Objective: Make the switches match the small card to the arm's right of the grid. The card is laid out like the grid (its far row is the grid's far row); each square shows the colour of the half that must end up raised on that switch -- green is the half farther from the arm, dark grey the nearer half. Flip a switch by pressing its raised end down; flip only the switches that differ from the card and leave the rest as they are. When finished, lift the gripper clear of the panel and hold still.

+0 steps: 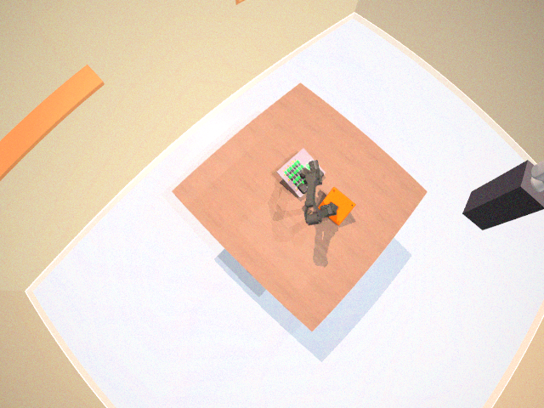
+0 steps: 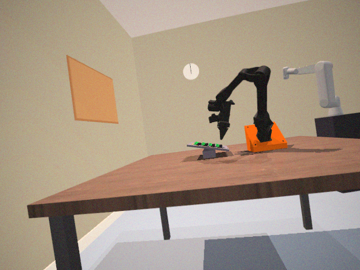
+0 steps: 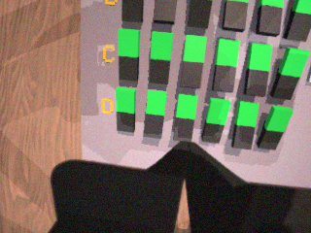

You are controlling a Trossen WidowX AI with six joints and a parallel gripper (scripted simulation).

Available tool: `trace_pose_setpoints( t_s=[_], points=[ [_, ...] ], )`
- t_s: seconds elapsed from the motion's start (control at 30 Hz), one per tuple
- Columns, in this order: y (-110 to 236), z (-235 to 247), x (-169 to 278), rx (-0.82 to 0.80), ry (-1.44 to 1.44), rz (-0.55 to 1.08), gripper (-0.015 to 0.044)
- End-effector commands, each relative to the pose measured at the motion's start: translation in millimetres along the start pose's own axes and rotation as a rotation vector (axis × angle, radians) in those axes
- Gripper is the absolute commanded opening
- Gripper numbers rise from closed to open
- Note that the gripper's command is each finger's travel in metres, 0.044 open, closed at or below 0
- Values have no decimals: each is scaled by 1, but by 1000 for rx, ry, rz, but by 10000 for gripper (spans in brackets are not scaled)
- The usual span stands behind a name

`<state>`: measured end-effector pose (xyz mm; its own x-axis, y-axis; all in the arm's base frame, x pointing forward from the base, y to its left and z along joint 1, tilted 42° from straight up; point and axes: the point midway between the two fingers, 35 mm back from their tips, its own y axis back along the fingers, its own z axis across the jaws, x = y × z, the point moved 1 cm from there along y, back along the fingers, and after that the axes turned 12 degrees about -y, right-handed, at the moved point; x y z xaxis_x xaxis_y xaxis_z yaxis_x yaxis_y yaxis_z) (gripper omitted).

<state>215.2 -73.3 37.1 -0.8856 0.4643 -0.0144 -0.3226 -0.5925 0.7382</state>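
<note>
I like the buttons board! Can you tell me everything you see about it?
The switch panel is a flat, pale grey-lilac plate on a small block foot, sitting on the wooden table. It carries rows of rocker switches, each half green, half dark grey, with orange row letters C and D. The shut gripper hangs above without touching it.

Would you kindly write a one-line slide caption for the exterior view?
Black arm on its orange base holds the shut gripper just above the tilted switch panel on the wooden table.

Panel (image 2: 207,146) on table (image 2: 203,177), before arm base (image 2: 264,139); tool (image 2: 223,134) above panel
</note>
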Motion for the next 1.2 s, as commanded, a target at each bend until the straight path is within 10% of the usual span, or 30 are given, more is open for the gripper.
trace_pose_setpoints(
  t_s=[0.0,1.17],
  points=[
    [-4,0,2,-6,-8,3,0],
    [-28,0,3,-7,-7,2,0]
  ],
)
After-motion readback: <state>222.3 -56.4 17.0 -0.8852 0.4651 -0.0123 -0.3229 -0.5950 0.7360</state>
